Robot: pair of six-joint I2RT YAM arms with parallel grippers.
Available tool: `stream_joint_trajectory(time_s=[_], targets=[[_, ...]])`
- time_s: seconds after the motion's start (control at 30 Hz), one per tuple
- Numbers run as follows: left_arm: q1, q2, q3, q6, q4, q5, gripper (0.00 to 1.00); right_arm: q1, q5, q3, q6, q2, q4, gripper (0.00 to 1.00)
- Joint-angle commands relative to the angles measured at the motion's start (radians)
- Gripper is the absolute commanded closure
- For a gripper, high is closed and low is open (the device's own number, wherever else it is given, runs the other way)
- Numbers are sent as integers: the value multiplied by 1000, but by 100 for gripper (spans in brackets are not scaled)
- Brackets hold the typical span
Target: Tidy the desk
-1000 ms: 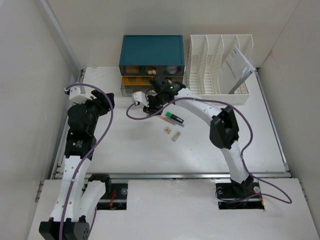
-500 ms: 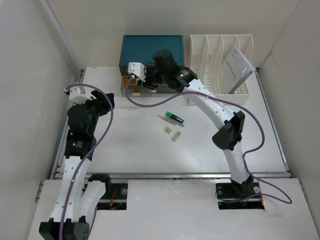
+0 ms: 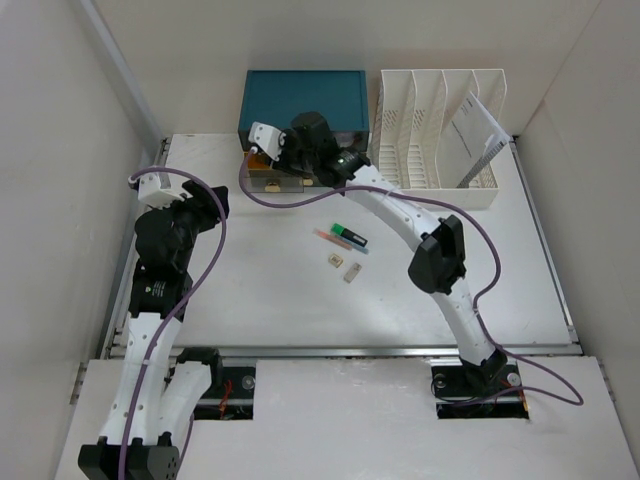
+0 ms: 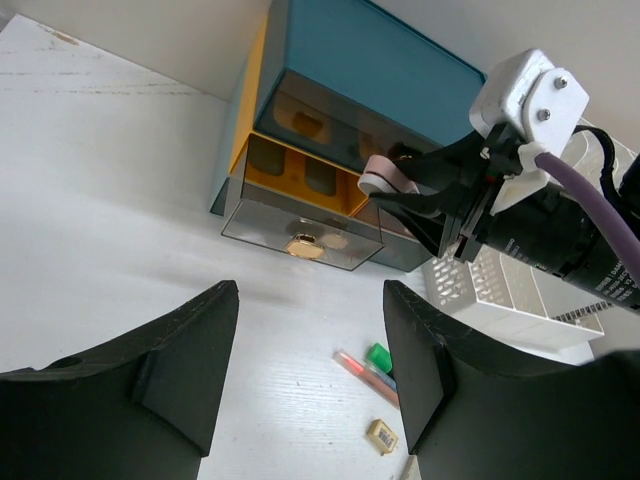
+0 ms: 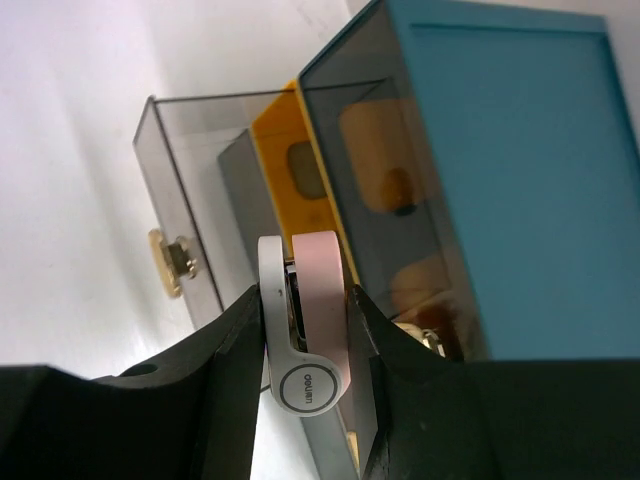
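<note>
Right gripper (image 5: 302,300), jaws clamped on small pink-and-white plastic gadget (image 5: 312,335) just before teal drawer box (image 3: 303,98); left gripper (image 4: 310,295), agape and empty, front-left of box; large white desk (image 3: 300,300) beneath box.

I find the large flat white desk top (image 4: 110,190) matt, with a faint streaked grain, and edged by a dull metal rail (image 3: 340,351). The teal rectangular drawer box (image 5: 520,170) reads as smooth satin plastic, and its smoky translucent plastic drawer (image 4: 268,220) carries a shiny gold-coloured knob (image 4: 302,245). The pink-and-white rounded case (image 5: 308,320) looks like smooth, slightly glossy plastic, and the white slotted file rack (image 3: 400,120) is likewise plastic.
</note>
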Motion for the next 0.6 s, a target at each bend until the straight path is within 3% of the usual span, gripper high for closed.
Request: stream_joint_trajectory(time_s=[0.0,0.57], targets=[[2,-9,-8,13,41,10,43,14,44,36,21,0,122,79],[2,0,-8,13,41,1,42,5,76,36,21,82,151,68]])
